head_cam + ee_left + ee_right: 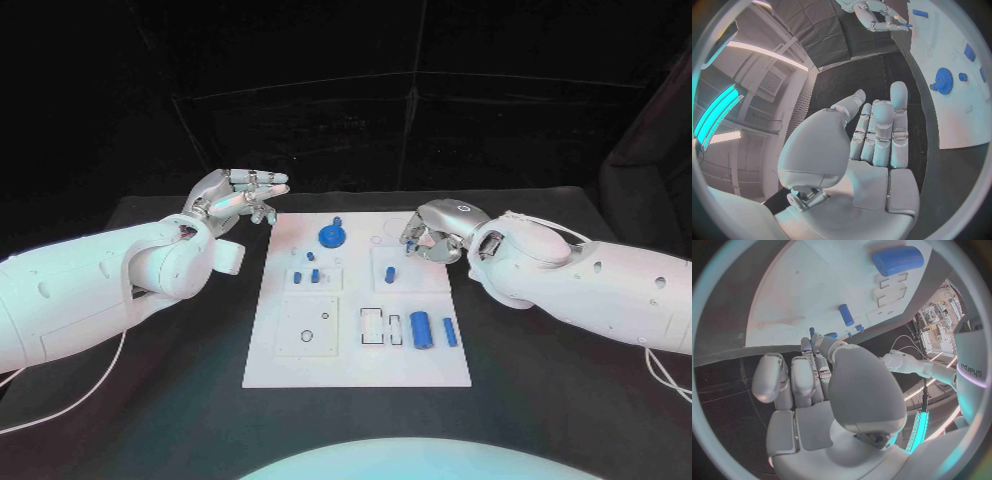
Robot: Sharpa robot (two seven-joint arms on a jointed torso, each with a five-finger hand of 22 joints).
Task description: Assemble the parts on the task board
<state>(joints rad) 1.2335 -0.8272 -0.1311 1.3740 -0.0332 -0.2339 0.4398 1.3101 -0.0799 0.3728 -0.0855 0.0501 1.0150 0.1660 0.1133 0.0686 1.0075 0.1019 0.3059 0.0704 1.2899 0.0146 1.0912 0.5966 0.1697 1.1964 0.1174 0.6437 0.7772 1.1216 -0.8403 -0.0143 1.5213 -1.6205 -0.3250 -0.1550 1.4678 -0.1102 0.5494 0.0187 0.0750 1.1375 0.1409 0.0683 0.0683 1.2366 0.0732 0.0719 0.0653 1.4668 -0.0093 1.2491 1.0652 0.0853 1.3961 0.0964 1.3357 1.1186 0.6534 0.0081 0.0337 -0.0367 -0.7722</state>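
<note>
Your task board (356, 355) lies at centre frame on the black table (548, 400). On it you have a blue gear (333, 236) at upper centre, small blue pegs (313, 276) mid-left, and a blue cylinder (421, 329) at lower right. Your left hand (238, 198) hovers off the board's upper-left corner, fingers extended, empty. Your right hand (437, 228) sits curled over the upper-right edge; it pinches a small blue peg.

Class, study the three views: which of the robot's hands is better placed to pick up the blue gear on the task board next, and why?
Probably the left hand. It hovers open just off the task board corner nearest the blue gear, fingers apart and holding nothing. The right hand sits curled over the opposite edge, seemingly pinching a small blue part.
</note>
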